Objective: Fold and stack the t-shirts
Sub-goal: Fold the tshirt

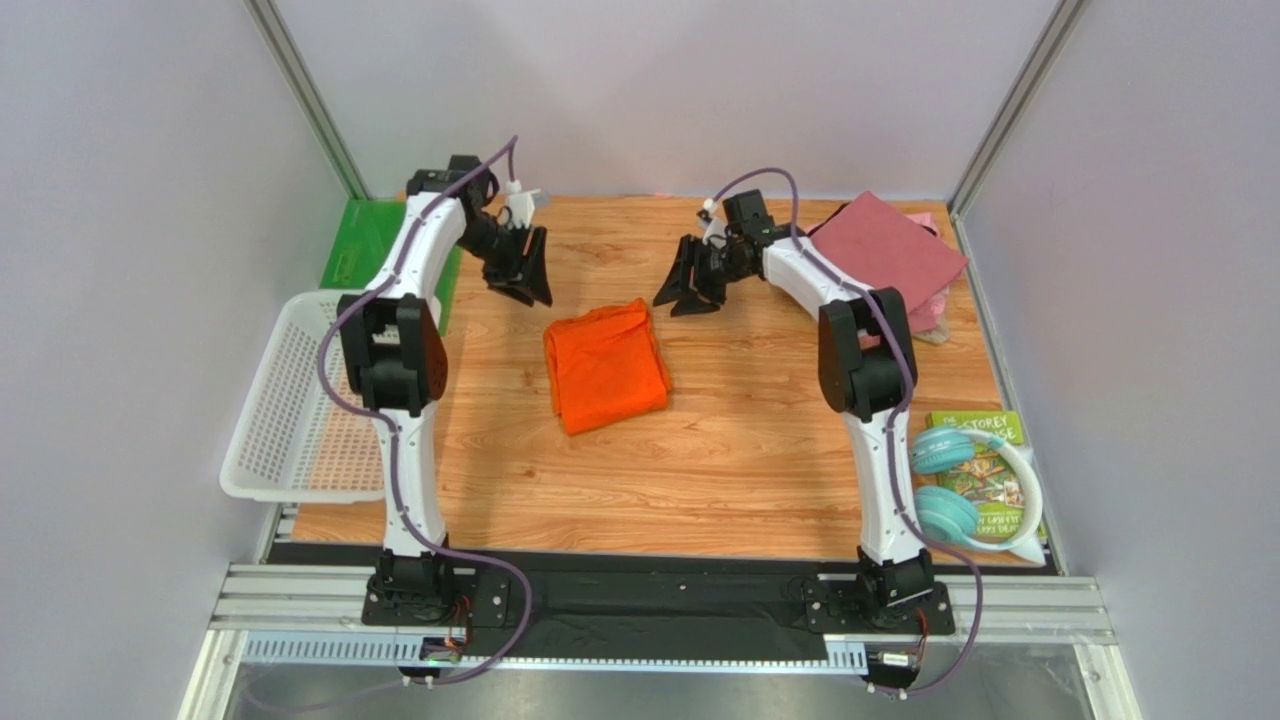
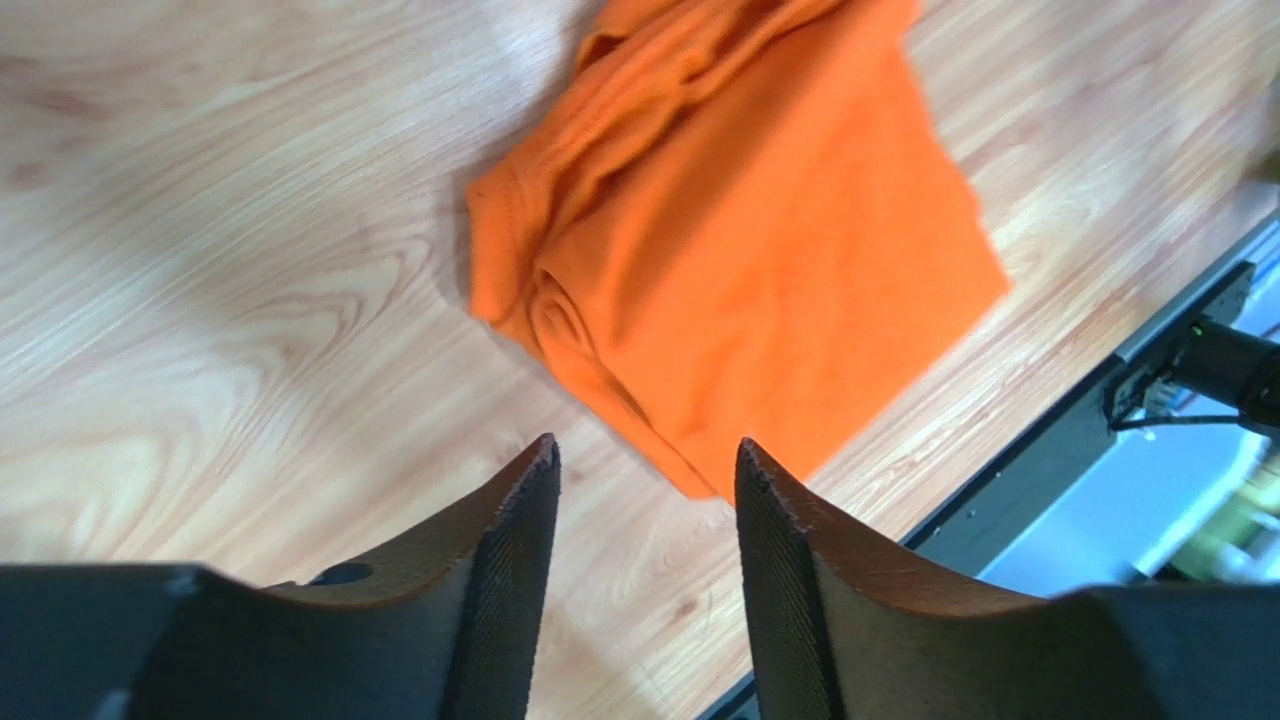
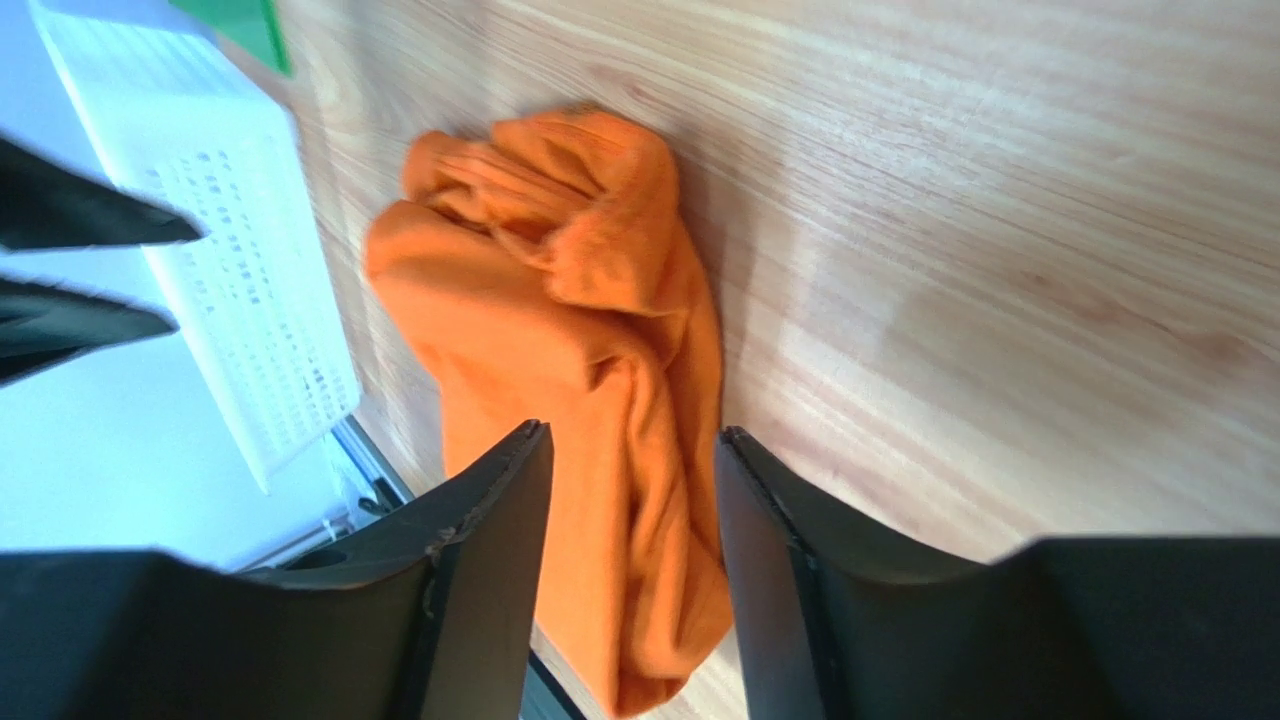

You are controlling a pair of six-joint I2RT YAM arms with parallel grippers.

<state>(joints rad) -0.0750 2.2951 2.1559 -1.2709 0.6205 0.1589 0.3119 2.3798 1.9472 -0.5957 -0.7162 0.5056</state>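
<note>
Fabric of pink shirt (image 1: 935,311) peeks from under maroon shirt (image 1: 887,248) (left fingers (image 2: 504,585), right fingers (image 3: 489,585) spread, empty).

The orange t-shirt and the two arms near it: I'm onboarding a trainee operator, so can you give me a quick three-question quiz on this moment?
1. True or false: the left gripper is holding the orange t-shirt.
2. Where does the maroon t-shirt lie?
A. On top of the orange t-shirt
B. At the far right corner of the table
C. At the near edge, between the two arm bases
3. Fill the blank: the right gripper hangs above the orange t-shirt with its jaws ____.

Key: 1 false; 2 B; 3 open.
</note>
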